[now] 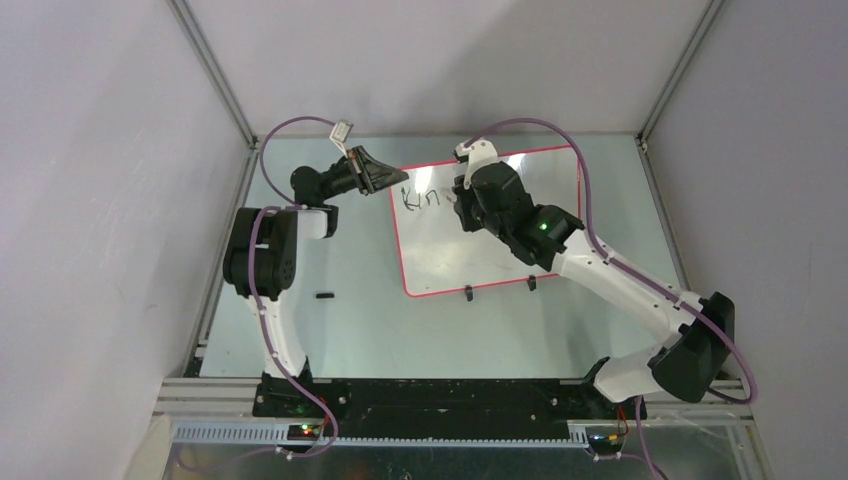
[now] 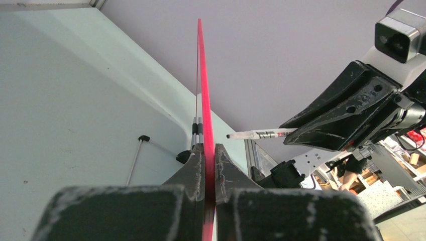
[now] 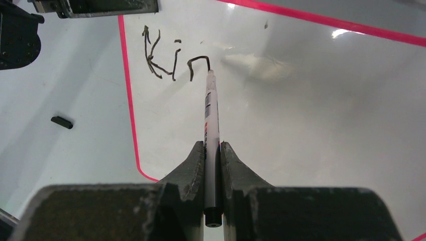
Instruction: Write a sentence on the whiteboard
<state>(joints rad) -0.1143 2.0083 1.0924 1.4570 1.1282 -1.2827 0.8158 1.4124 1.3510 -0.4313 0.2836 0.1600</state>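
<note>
Pressing too hard could skid the whiteboard point(image 3: 301, 125) or smear the sentence point(image 3: 175, 63), "Kin" so far, at its 10 o'clock corner. Your right gripper point(image 3: 212, 150) clamps the marker point(image 3: 211, 110) tight; left gripper point(image 2: 209, 150) pinches the board's edge there, jaws closed.

Overhead view, close wrist views — whiteboard point(image 1: 450, 260) shared
</note>
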